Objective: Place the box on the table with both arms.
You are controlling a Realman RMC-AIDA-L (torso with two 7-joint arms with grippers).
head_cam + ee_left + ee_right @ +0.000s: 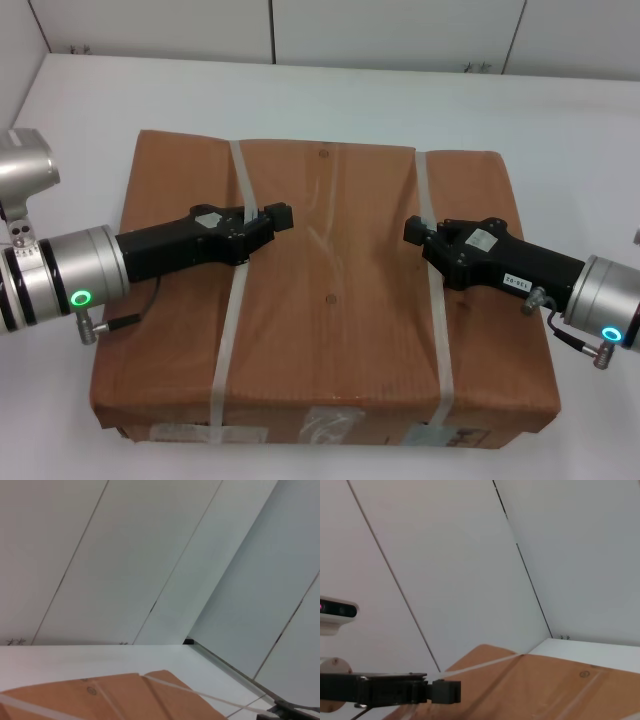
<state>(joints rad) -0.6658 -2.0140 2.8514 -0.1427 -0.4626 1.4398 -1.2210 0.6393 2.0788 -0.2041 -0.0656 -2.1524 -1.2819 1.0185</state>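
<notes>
While the brown paper-wrapped box [325, 290] is seen from the head camera lying flat on the white desk [330, 95], two whitish straps [232, 330] are crossed over its top and labels [325, 425] are carried on its near side. The left claw [283, 217] and the right claw [412, 232] are laid over the top, each by a strap; both are pinched shut. In the left wrist view, a box corner and two straps [210, 696] are shown against wall panels [125, 555]. In the right wrist view, the left claw [445, 691] is seen across the box top. The box is judged stiff, bulky, smooth-skinned; its opposite edges are best held.
</notes>
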